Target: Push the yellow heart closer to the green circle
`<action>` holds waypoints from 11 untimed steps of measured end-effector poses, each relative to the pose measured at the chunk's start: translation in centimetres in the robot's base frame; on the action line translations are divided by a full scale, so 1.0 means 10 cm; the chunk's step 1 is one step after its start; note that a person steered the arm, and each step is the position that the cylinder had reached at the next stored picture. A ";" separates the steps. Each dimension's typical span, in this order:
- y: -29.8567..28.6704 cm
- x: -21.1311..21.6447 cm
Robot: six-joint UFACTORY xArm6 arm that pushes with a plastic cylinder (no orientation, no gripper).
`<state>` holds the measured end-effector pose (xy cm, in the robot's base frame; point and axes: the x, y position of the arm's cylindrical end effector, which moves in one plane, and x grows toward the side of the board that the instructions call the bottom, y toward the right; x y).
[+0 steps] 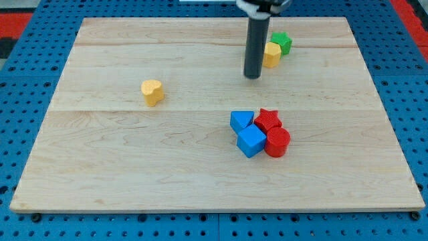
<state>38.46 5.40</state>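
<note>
- The desk (134, 167) is a pale wooden board on a blue pegboard (27, 27), and all the blocks rest on it.
- I have no fingers to open or shut and hold nothing: only my rod, its top cut off at the view's top, with my tip (252, 77) down on the wood.
- A cluster sits at the view's lower right: blue triangle (241, 120), blue cube (251, 141), red star (268, 118), red cylinder (277, 142), all touching.
- The yellow heart (152, 92) sits alone at the view's left, well apart from my tip. It looks light, rigid and likely to slide easily; I judge a push on its left face best.
- Just right of my tip sits a yellow block (271, 55), partly hidden by the rod, touching a green block (282, 42) that looks star-shaped; I see no clear green circle.
</note>
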 end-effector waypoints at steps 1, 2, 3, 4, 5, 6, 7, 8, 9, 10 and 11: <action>-0.65 0.52; -1.36 1.08; -2.08 1.01; -1.96 0.42; -1.44 0.16; -1.16 0.02; -1.08 -0.24; -0.99 -0.55; -0.75 -0.72; -0.46 -0.84; -0.18 -0.97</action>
